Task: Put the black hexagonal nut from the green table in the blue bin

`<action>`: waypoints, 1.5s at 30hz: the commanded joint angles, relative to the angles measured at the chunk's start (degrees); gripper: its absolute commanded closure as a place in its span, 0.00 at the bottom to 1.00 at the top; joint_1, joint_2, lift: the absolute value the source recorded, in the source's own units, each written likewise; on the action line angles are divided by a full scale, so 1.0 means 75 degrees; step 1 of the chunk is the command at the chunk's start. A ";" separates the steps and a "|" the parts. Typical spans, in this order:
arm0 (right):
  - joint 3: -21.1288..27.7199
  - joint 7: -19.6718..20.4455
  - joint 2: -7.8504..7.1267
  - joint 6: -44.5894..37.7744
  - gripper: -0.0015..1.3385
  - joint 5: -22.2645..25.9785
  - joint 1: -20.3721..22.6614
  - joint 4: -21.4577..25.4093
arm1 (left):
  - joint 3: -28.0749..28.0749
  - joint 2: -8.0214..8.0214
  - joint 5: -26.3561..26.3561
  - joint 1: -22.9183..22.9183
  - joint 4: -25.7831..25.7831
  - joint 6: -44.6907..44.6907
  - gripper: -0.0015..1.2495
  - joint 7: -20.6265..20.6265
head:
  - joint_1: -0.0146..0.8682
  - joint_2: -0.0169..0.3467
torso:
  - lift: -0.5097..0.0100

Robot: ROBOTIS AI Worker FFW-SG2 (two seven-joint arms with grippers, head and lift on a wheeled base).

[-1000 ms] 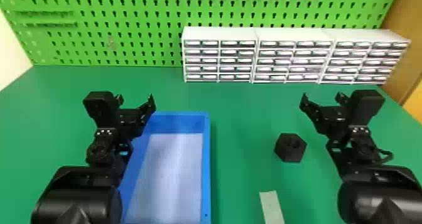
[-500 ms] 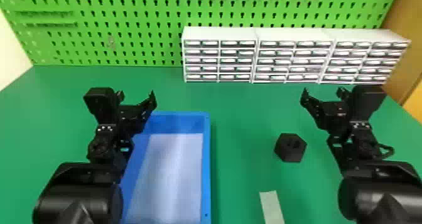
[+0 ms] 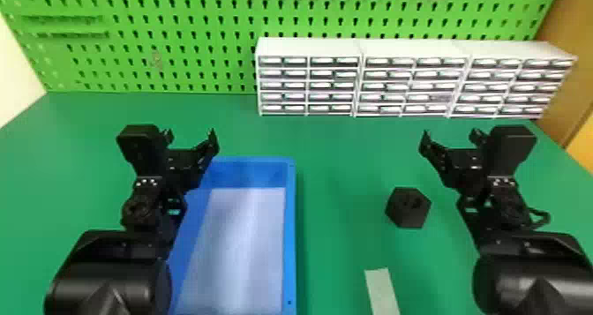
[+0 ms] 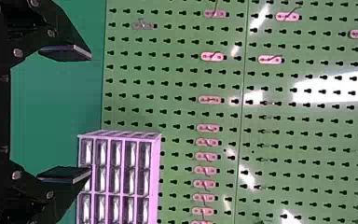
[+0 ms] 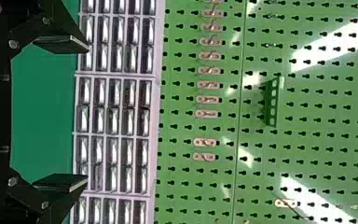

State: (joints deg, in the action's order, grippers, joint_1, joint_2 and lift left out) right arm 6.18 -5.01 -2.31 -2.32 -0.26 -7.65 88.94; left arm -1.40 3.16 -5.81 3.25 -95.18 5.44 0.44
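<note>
Spreading its fingers wide apart, the left gripper (image 3: 190, 136) is hanging near the far end of the blue bin (image 3: 289, 230), gripping nothing. The right gripper (image 3: 450, 137) is gaping just as widely, holding nothing either. The black nut (image 3: 408, 218) is sitting on the green table (image 3: 339, 181), right of the bin, while a pale strip (image 3: 383, 290) is lying nearer the robot.

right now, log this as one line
black hexagonal nut on green table; blue bin left of nut; left fingers open; right fingers open
</note>
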 commanded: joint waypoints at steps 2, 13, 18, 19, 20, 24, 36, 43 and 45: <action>-0.0028 -0.0012 -0.0020 -0.0476 0.22 0.0140 -0.0023 0.0035 | 0.0023 0.0000 0.0001 0.0001 0.0000 0.0001 0.31 0.0000 | 0.79 0.19 | 0.80; -0.0391 -0.0141 -0.0676 -0.3030 0.22 0.0422 -0.0527 0.0633 | 0.0011 0.0000 0.0001 0.0012 0.0000 0.0001 0.31 0.0000 | 0.79 0.19 | 0.80; -0.0496 -0.0387 -0.0863 -0.4495 0.22 0.0234 -0.0960 0.0891 | 0.0035 0.0000 0.0001 0.0024 0.0000 0.0001 0.31 0.0000 | 0.79 0.19 | 0.80; -0.0496 -0.0481 -0.0863 -0.4835 0.22 0.0129 -0.1089 0.0926 | 0.0046 0.0000 0.0001 0.0012 0.0000 0.0001 0.31 0.0000 | 0.79 0.19 | 0.80; -0.0496 -0.0598 -0.0852 -0.5116 0.22 0.0011 -0.1183 0.0938 | 0.0046 0.0000 0.0001 0.0012 0.0000 0.0001 0.31 0.0000 | 0.79 0.19 | 0.80; -0.0520 -0.1242 -0.0817 -0.6206 0.22 -0.0786 -0.1617 0.0949 | 0.0058 0.0012 0.0013 0.0012 0.0000 0.0001 0.31 0.0000 | 0.79 0.19 | 0.80; -0.1317 -0.2941 -0.1145 -0.8269 0.22 -0.2168 -0.2519 0.0399 | 0.0070 0.0012 0.0024 0.0012 0.0000 0.0001 0.31 0.0000 | 0.79 0.19 | 0.80; -0.1844 -0.4500 -0.1180 -0.8585 0.22 -0.3211 -0.3035 -0.0492 | 0.0082 0.0012 0.0036 0.0012 0.0000 0.0001 0.31 0.0000 | 0.79 0.19 | 0.80; -0.1961 -0.4828 -0.1168 -0.8620 0.22 -0.3457 -0.3152 -0.0738 | 0.0082 0.0012 0.0048 0.0024 0.0000 0.0001 0.31 0.0000 | 0.79 0.19 | 0.80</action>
State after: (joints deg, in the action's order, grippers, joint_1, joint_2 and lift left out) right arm -6.59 -38.07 -11.13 -66.33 -22.11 -29.26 87.24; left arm -0.82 3.25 -5.59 3.35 -95.18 5.45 0.44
